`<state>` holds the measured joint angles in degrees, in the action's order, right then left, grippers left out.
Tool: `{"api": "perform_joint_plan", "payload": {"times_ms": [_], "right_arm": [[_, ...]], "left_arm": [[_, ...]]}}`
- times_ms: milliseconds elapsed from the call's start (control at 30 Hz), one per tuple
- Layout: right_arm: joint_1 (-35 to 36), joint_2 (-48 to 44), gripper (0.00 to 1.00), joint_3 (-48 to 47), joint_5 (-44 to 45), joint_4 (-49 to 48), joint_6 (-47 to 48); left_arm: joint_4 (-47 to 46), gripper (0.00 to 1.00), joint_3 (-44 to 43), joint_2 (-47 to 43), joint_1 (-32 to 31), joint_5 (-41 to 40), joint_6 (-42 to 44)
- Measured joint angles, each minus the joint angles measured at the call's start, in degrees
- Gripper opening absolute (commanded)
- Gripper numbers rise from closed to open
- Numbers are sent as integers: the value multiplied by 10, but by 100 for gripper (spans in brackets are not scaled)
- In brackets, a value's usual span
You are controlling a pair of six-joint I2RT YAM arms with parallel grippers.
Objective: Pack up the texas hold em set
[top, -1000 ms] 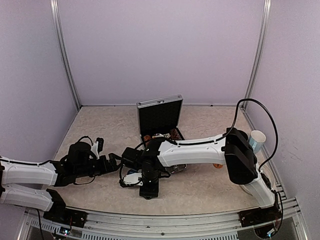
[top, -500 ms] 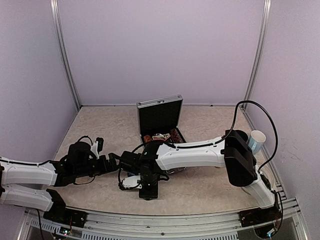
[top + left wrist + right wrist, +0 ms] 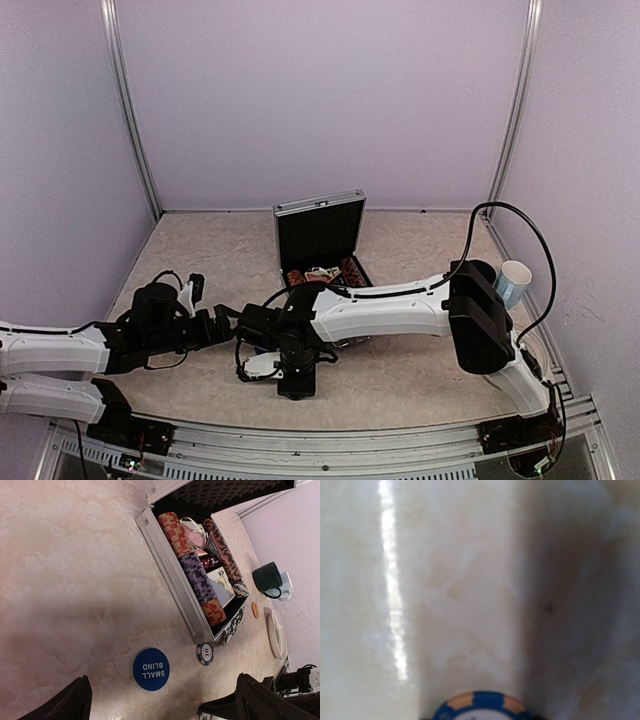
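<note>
Now the left gripper hangs spread wide with nothing in it, just short of the blue SMALL BLIND button. The right gripper points down over a blue chip, jaws hidden, can't tell its grip. The chip sits well in front of the open case, with table stretching left

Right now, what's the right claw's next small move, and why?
Probably open the right claw again over the round blue-and-orange-edged poker chip: the chip lies loose on the marbled table, outside the open ribbed silver aluminium case.
</note>
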<state>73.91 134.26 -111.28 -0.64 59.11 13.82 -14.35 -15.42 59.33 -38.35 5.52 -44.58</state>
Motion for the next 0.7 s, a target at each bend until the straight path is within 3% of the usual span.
{"api": "perform_joint_plan", "payload": {"times_ms": [367,700], "right_arm": [[1,-12,42,-5,41,-13,5],[-3,-72,43,10,66,-42,16]], "left_arm": [[4,97,6,11,0,14,0],[-79,90,7,132,-6,106,3]]}}
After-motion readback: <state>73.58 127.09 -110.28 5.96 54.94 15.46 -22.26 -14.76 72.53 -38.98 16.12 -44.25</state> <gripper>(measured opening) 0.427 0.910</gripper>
